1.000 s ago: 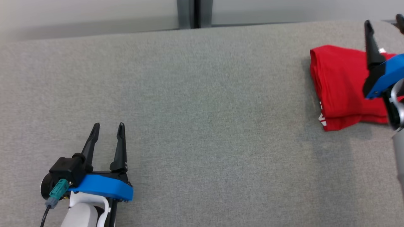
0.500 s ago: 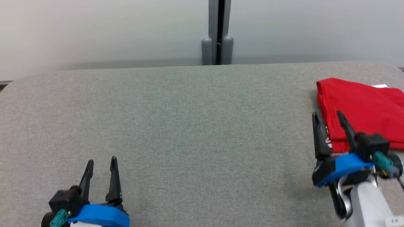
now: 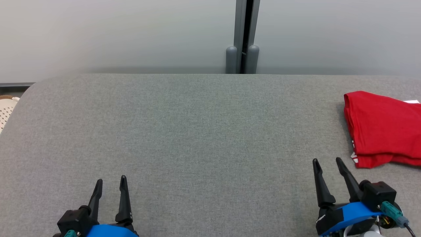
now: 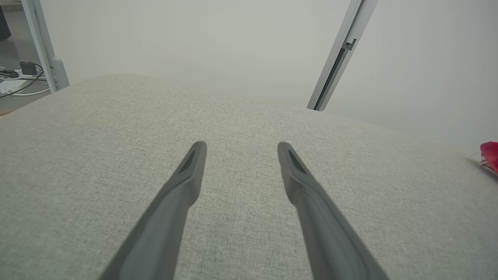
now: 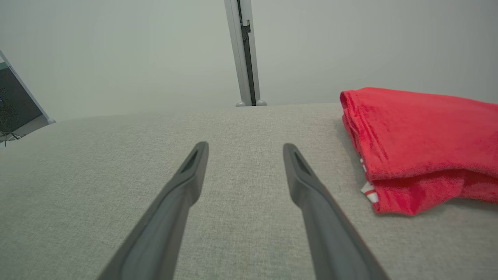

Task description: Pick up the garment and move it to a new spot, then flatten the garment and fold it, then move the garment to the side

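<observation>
The red garment (image 3: 383,128) is lying folded at the far right of the grey desk (image 3: 197,131), touched by nothing. The left gripper (image 3: 111,179) and right gripper (image 3: 327,160) are being held low at the near edge, jaws spread and grasping nothing, with the right one near the garment but apart from it.

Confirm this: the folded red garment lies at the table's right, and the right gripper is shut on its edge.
Not quite. The right gripper is open and empty, short of the garment and not touching it; the right wrist view shows this. The garment does lie folded at the table's right.
</observation>
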`<state>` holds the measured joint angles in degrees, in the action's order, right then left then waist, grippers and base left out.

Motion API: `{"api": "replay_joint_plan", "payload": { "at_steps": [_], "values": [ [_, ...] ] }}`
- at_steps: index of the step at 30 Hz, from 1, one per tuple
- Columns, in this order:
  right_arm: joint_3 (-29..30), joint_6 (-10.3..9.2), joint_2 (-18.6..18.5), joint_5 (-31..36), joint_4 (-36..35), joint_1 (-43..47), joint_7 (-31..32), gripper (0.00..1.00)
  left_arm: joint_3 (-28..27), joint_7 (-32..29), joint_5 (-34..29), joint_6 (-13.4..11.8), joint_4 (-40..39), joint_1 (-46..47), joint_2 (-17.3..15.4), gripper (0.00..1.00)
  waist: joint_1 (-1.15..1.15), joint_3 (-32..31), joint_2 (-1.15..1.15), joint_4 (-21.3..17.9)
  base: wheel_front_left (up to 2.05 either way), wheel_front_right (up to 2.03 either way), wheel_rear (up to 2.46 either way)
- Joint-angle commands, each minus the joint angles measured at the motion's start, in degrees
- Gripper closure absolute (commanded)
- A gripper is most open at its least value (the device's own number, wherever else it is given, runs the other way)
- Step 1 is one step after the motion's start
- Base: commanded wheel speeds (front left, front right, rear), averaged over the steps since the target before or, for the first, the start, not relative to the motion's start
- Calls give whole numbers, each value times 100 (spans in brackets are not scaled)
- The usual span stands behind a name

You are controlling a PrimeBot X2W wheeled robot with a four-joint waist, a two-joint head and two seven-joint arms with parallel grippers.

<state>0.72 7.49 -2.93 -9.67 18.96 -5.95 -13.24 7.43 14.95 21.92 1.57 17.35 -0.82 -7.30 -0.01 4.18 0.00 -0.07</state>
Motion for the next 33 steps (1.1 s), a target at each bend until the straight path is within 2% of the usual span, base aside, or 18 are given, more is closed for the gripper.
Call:
{"api": "replay_joint_plan", "payload": {
  "at_steps": [1,19,20,25,33],
  "values": [
    [-39,0,2,-59,24,125,-56,0,0,26,-44,34,-18,16,-2,0,1,-2,0,13,0,0,0],
    [-94,0,3,45,70,56,-168,0,-14,30,-169,72,-117,89,37,0,1,-26,0,-46,0,0,0],
    [-81,0,3,3,95,57,-144,100,8,1,-145,59,-72,2,42,100,1,-27,0,-46,0,0,0],
    [-66,0,14,-68,284,101,-100,100,38,-45,-79,62,103,-55,73,100,1,-29,0,-46,0,0,0],
    [17,0,13,-976,203,75,141,100,-130,-284,706,121,58,40,113,100,1,-53,0,-43,0,0,0]
  ]
}}
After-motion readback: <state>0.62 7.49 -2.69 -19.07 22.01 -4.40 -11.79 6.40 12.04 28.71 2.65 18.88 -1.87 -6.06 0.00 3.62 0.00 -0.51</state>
